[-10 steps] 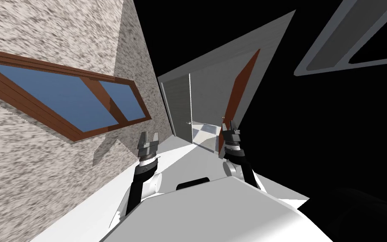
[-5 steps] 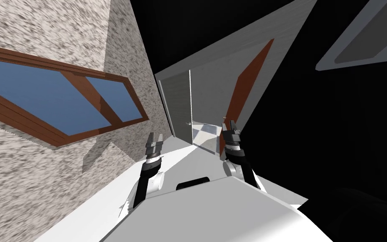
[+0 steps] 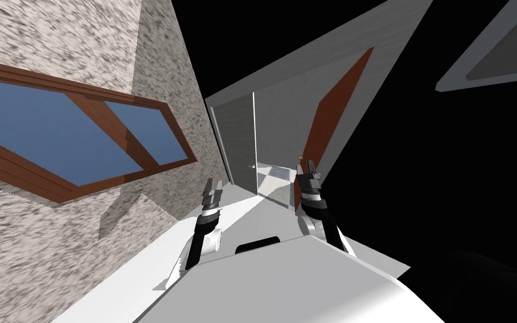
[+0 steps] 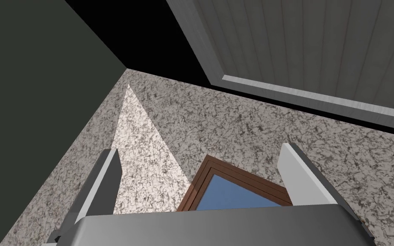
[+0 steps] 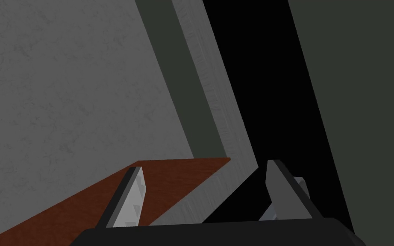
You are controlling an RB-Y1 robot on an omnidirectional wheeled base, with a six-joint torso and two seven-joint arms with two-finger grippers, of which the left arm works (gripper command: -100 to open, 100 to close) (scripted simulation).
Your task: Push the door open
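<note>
Right hand (image 3: 306,165) held out, hard to tell if it touches brown door (image 3: 330,118)

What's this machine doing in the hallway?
A two-armed robot is approaching a grey door ahead, with a reddish-brown door on its right. Its right gripper, fingers open, is held out in front; whether it touches the reddish-brown door is hard to tell. The left gripper, also open, hangs free beside a speckled wall with a window. A checkered floor shows ahead.
</note>
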